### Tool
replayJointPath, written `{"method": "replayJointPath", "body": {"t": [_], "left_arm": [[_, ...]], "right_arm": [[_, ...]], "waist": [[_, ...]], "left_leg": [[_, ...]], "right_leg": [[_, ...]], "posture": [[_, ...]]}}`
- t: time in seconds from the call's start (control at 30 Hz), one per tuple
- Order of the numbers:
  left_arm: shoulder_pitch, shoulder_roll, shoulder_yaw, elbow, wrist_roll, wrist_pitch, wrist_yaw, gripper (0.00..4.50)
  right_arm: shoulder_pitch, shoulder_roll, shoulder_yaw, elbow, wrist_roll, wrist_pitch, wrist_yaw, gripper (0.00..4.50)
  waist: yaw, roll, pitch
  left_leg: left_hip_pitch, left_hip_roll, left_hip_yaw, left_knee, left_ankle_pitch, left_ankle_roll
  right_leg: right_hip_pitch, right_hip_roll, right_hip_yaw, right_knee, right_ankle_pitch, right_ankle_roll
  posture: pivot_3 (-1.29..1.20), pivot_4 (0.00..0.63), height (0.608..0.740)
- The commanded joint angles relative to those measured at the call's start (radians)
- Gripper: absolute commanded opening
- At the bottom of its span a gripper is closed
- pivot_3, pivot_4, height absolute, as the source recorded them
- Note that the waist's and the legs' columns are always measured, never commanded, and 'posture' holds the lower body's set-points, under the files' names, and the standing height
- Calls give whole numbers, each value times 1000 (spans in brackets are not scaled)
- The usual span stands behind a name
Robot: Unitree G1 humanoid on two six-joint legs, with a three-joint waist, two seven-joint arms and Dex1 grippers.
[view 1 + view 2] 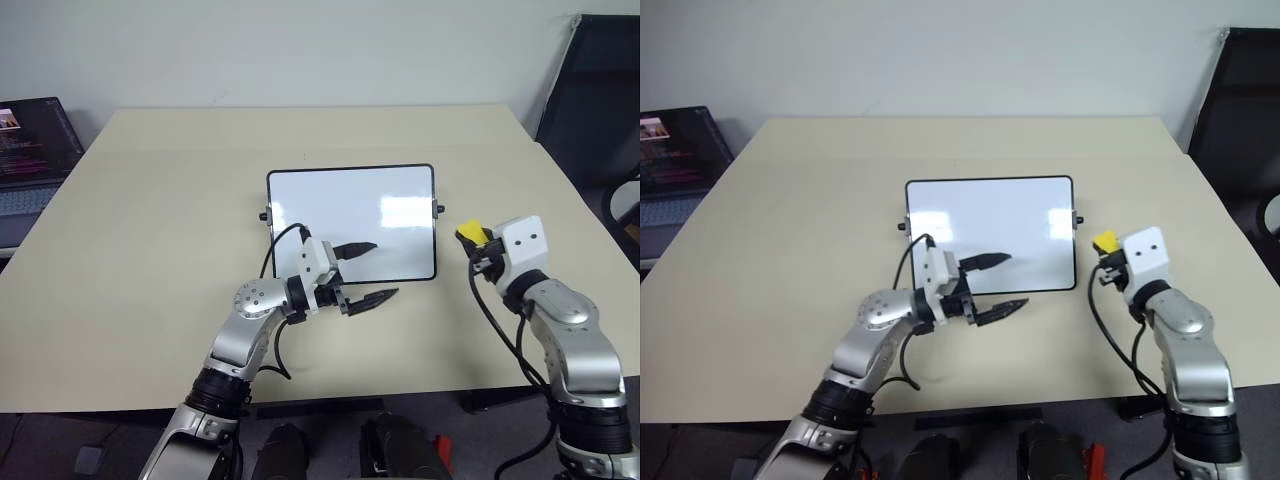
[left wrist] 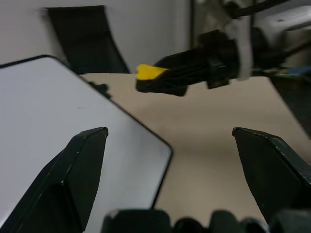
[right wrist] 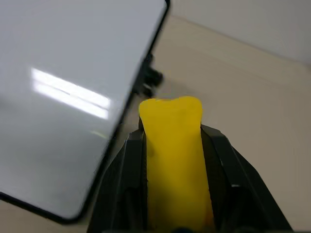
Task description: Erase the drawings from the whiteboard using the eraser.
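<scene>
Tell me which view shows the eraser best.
The right wrist view: the eraser appears large, its yellow top clear between the right gripper's black fingers. The eye views show it as a small yellow spot right of the whiteboard. The left wrist view shows it side-on, yellow tip with black base.

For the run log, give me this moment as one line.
whiteboard: wiped clean | eraser: held beside board | right gripper: shut on eraser | left gripper: open, empty, at board's near edge

Office, beige table (image 1: 150,250), laptop (image 1: 30,150), black chair (image 1: 600,110)
</scene>
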Motion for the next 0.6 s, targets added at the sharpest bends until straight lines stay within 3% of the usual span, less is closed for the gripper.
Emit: {"method": "replayJointPath", "body": {"t": [0.03, 0.3, 0.6], "left_arm": [[-41, -2, -21, 16, -24, 5, -73, 4500], [-78, -2, -54, 101, 11, -21, -151, 4500], [-61, 20, -68, 125, 66, -48, -157, 4500]], "right_arm": [[11, 2, -93, -39, 54, 97, -30, 1161], [20, 3, -148, 8, 118, 229, -49, 1161], [-6, 2, -103, 56, 133, 233, -63, 1161]], "waist": [[0, 0, 0], [-1, 0, 0], [-1, 0, 0]], "left_leg": [[0, 0, 0, 0, 0, 0], [1, 0, 0, 0, 0, 0], [0, 0, 0, 0, 0, 0]], "right_leg": [[0, 0, 0, 0, 0, 0], [0, 0, 0, 0, 0, 0], [0, 0, 0, 0, 0, 0]], "posture": [[0, 150, 740], [0, 150, 740], [0, 150, 740]]}}
